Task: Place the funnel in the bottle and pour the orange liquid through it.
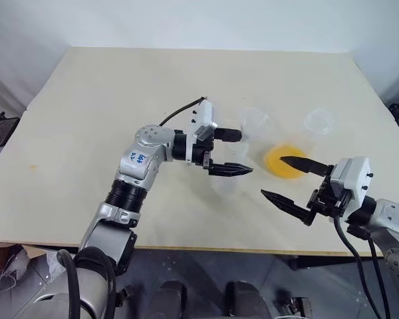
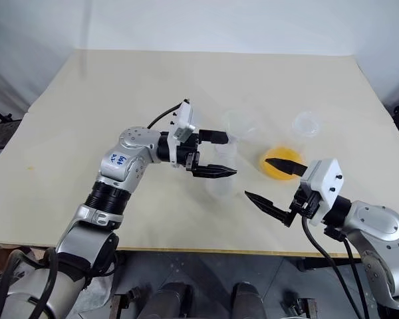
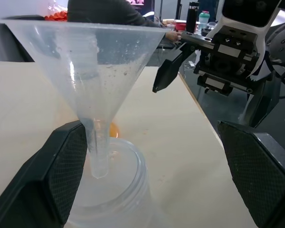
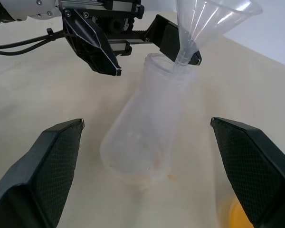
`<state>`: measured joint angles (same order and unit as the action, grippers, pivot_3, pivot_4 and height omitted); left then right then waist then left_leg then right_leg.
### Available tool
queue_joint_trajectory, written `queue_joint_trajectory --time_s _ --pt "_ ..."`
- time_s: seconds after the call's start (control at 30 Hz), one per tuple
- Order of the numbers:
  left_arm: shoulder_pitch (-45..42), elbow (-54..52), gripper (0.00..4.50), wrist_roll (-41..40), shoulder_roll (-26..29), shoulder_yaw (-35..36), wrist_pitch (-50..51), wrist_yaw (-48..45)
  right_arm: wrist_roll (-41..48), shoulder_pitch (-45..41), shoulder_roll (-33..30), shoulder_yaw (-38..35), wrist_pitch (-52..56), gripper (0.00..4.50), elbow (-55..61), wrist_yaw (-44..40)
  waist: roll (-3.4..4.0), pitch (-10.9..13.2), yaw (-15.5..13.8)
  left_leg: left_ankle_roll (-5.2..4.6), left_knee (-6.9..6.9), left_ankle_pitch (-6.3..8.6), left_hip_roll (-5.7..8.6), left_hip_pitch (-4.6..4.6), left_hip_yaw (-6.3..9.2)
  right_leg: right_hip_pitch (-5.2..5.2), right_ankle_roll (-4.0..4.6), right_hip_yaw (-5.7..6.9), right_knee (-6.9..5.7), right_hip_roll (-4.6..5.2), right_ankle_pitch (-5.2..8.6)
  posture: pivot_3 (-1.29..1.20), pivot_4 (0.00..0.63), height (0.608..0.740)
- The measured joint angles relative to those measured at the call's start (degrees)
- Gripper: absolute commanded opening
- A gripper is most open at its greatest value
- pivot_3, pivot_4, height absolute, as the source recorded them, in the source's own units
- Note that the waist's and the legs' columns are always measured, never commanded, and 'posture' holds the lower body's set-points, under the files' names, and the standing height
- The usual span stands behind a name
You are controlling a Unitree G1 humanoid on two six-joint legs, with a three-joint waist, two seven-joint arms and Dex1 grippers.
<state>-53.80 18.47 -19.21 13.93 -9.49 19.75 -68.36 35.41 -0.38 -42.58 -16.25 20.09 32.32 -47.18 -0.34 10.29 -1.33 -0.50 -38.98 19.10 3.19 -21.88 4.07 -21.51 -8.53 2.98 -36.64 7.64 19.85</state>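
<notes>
Fingers of the left end effector [image 1: 231, 152] spread wide, gripping nothing, funnel [image 3: 92, 66] between them with its stem in the bottle [image 4: 145, 128], right end effector [image 1: 289, 179] also wide open and empty, orange liquid [image 1: 284, 161] just beyond it on the table [image 1: 86, 119].

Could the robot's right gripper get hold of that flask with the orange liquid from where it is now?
Probably yes. The right gripper is open and empty, and the flask of orange liquid stands just beyond it on bare table, nothing between them.
</notes>
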Motion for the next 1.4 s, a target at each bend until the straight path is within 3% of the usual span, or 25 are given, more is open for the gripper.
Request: queue_joint_trajectory --time_s 1.1,1.4 --pt "2.1 -4.9 4.49 -0.5 2.7 0.0 2.7 0.2 0.0 -3.5 -0.8 -0.1 0.1 4.5 -2.3 -1.9 0.0 0.0 0.0 0.0 0.01 0.0 -0.03 -0.01 0.0 -0.01 0.0 -0.01 0.03 0.01 0.0 0.0 0.15 0.74" --pt "4.4 -5.4 4.49 -1.0 8.2 2.7 1.8 -0.5 0.0 -4.1 -2.5 -0.2 0.3 4.5 -4.0 -3.4 0.0 0.0 0.2 0.01 0.02 0.0 -0.1 -0.01 0.0 -0.02 0.0 0.0 0.05 -0.04 0.0 0.0 0.15 0.74"
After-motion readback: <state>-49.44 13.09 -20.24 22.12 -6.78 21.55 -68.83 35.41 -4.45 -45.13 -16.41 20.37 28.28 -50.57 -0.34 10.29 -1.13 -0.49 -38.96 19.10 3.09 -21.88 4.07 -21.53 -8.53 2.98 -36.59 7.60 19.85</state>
